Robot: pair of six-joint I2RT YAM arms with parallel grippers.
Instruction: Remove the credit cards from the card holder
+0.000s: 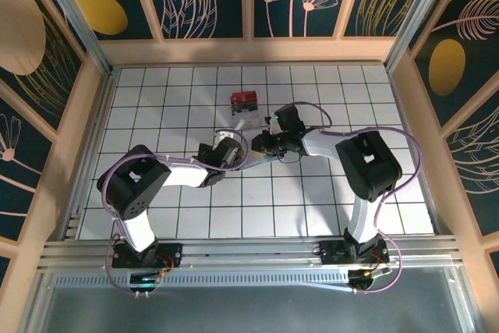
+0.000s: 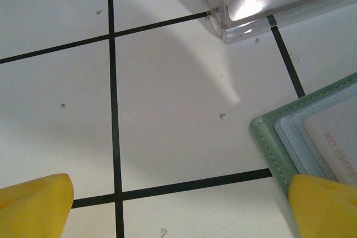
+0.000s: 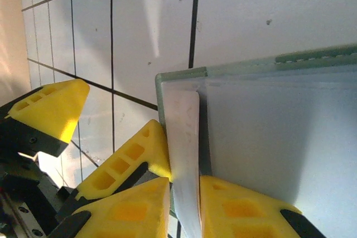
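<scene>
Right fingers part open around white card, grey-green holder

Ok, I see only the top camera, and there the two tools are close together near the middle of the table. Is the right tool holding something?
Observer: Not yet. In its wrist camera the right tool is part open around a white card, at the open edge of the card holder.
Operator: And the left tool, does it grip the holder?
Observer: No. The left tool is open. One yellow finger sits at the holder's green corner, and the other is over the bare table.
</scene>
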